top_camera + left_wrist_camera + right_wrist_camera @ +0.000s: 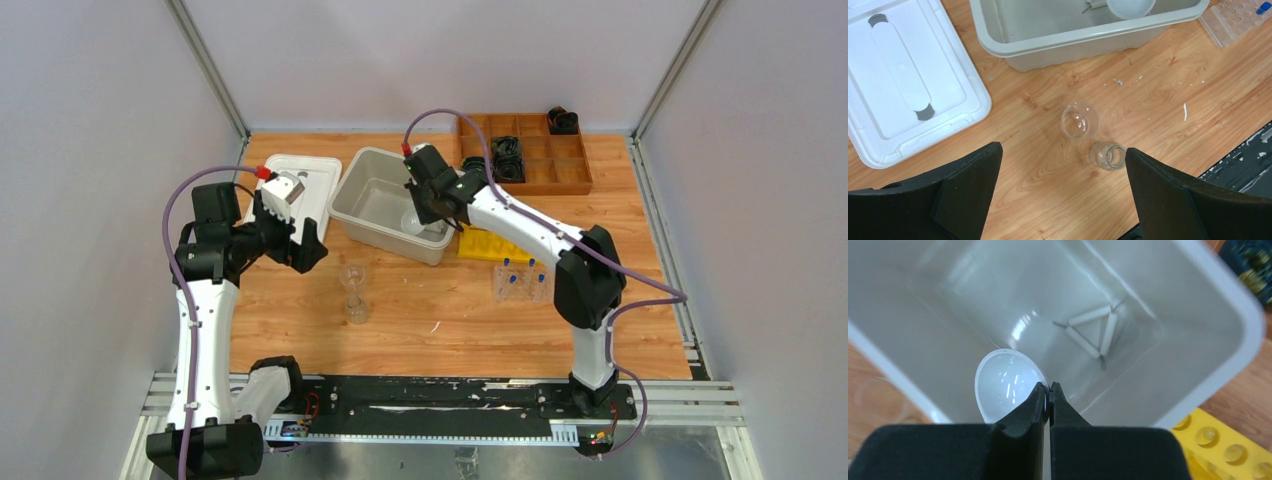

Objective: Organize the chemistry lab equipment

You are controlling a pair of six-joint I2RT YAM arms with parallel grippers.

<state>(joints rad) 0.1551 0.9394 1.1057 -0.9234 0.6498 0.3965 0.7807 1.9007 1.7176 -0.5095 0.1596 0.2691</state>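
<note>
The right gripper [1049,392] is squeezed tight on the thin rim of the white round dish [1007,385], inside the grey bin [973,300]. The dish is smooth and shiny, shaped like a shallow bowl, and the black fingers cover its near edge. On the bin's floor lies the white triangle frame [1093,332] — three little white sticks joined by thin wire at the corners. Only the right wrist view shows it whole. From the top the arm hides it, and the left wrist view cuts it off at the top edge.

The left gripper [1062,152] is spread wide with nothing in it, above the wooden table [1048,200]. Under it stand two small clear glass beakers [1079,121], round mouths up, just beside each other; I cannot tell if they touch. From the top they look faint, because you can see right through them. To their left lies a flat white plastic lid [913,85] with rounded corners, partly cut off by the picture's edge.

The blue-capped tubes [510,281] stand in a clear rack [522,293] near a bumpy yellow block [485,243]. At the far side sits a wooden tray [565,165] with many boxes — the black things in some of them are too small to make out.
</note>
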